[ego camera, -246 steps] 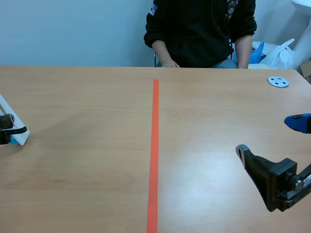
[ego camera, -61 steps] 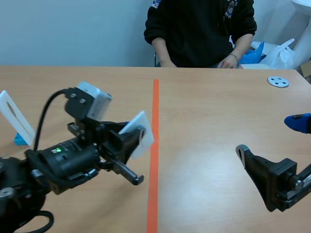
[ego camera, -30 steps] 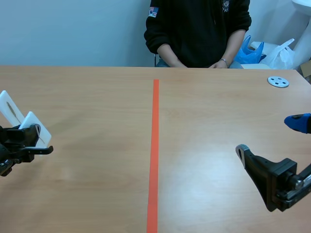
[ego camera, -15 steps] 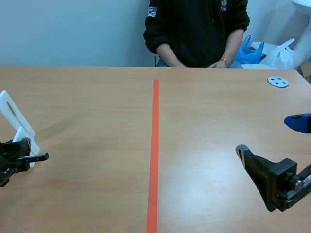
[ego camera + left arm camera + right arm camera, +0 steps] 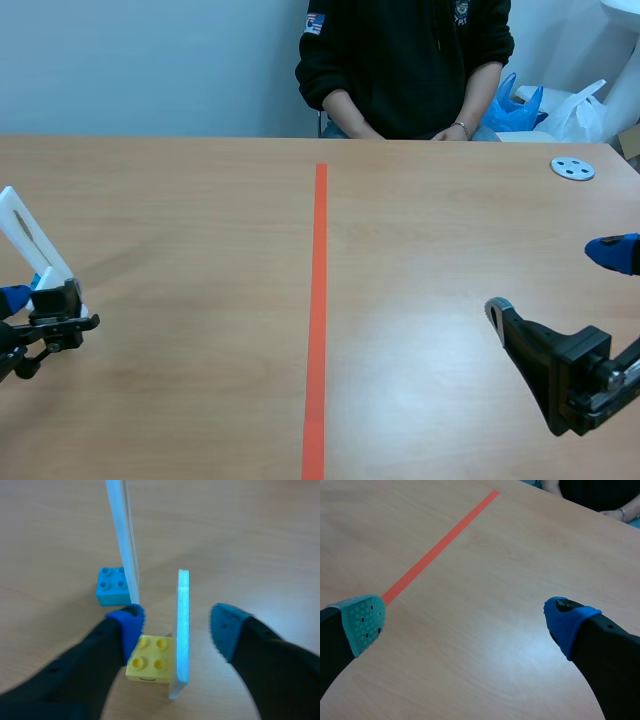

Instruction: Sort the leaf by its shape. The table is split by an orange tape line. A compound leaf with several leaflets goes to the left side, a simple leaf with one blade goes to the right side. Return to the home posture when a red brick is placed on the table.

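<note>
Between the fingers of my left gripper (image 5: 177, 625) a white card (image 5: 182, 630) stands edge-on in a yellow brick (image 5: 147, 662). The fingers stand apart from the card on both sides, so the gripper is open. Just ahead, a second white card (image 5: 122, 540) stands in a blue brick (image 5: 111, 585); it also shows at the table's far left as a tilted white card (image 5: 25, 235). No leaf picture shows on either card. My left gripper (image 5: 45, 320) is low at the left edge. My right gripper (image 5: 465, 622) hangs open over bare table on the right side (image 5: 555, 285).
The orange tape line (image 5: 318, 300) runs down the middle of the table. A person in a black top sits across, hands (image 5: 445, 132) at the far edge. A small grey disc (image 5: 572, 168) lies at the back right, with plastic bags (image 5: 580, 110) beyond it.
My left gripper brought the card down at the far left beside the first card, then opened and let it go. The right arm has not moved.
</note>
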Tool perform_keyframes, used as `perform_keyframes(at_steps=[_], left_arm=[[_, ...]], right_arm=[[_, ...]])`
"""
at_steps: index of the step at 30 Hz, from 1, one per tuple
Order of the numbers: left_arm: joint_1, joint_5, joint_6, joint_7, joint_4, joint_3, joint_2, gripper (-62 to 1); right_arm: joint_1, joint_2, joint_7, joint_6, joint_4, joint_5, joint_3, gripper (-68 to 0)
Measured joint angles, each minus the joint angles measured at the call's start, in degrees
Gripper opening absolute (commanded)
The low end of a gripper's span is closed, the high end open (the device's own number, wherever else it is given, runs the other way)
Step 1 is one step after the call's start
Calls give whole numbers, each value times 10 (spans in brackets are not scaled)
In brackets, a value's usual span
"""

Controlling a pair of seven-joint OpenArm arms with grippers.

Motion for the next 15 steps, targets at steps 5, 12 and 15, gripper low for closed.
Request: perform_keyframes(at_steps=[5,12,15], left_arm=[[16,0,-2,17,53,0,-7,-14],[99,0,-9,83,281,-7,-26,14],[151,0,-23,118,391,-8,-27,14]], right_arm=[[0,0,0,0,0,0,0,4],[0,0,0,0,0,0,0,4],[0,0,0,0,0,0,0,4]])
